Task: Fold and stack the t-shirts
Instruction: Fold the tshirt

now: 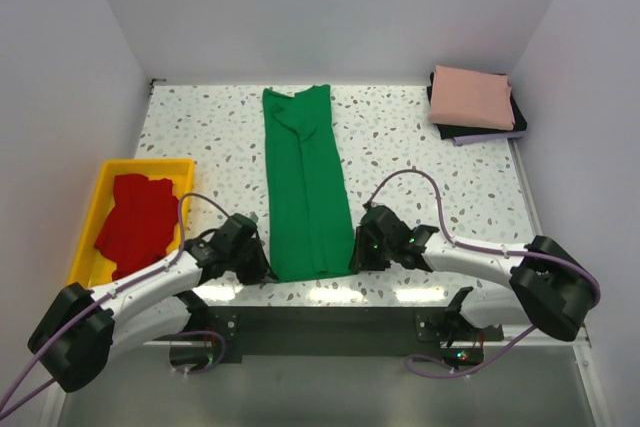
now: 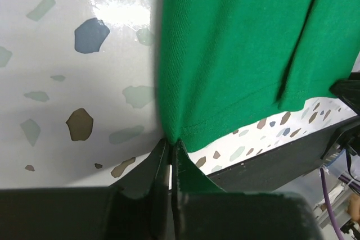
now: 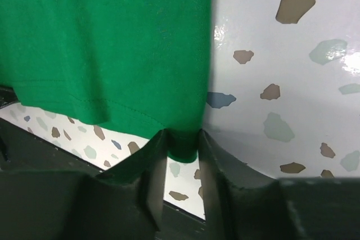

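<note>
The bright green t-shirt (image 1: 303,187) lies as a long narrow strip down the middle of the table, its hem at the near edge. My left gripper (image 1: 262,269) is at its near left corner, shut on the hem; the left wrist view shows the gripper (image 2: 170,141) pinching the cloth (image 2: 242,43). My right gripper (image 1: 358,255) is at the near right corner, and the right wrist view shows the gripper (image 3: 182,134) holding a bunched corner of the cloth (image 3: 112,37) between its jaws. The red t-shirt (image 1: 138,222) lies crumpled at the left. The salmon pink t-shirt (image 1: 472,97) lies folded at the far right.
The red shirt sits in a yellow tray (image 1: 150,165) at the table's left edge. The pink shirt rests on darker folded cloth (image 1: 518,123) in the far right corner. A black bar (image 1: 330,322) runs along the near edge. White walls close three sides.
</note>
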### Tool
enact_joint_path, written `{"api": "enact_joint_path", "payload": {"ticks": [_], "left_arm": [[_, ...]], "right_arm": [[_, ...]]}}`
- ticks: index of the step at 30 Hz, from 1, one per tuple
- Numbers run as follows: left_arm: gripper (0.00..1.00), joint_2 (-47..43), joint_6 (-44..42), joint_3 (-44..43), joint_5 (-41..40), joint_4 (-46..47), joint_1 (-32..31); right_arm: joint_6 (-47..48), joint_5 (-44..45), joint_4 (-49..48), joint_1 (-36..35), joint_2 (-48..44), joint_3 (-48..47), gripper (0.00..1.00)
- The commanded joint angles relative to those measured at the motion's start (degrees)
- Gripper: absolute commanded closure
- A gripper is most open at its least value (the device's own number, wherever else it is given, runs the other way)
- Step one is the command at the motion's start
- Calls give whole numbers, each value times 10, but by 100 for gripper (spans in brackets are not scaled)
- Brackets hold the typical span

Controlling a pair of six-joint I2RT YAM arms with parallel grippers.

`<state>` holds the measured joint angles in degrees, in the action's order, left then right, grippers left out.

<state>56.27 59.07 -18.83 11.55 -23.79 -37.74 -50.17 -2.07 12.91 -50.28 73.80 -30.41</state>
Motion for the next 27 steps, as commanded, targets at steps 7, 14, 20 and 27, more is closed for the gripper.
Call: {"api": "enact_joint_path", "payload": {"ticks": [7,14,20,27], "left_arm": [[100,-27,13,20,5,-3,-19],[100,-48,55,25,-5,-6,-95],[100,-59,85,-10,-52,-27,-160],[100,-21,50,-95,-129,-43,-156]], "right_arm": [[0,-25,11,-1,-2,30,100],[-3,-40,40,-5,-77,69,100],[-7,-20,123,-31,-185,63,100],[48,36,182,-32,-161,-46,100]]}}
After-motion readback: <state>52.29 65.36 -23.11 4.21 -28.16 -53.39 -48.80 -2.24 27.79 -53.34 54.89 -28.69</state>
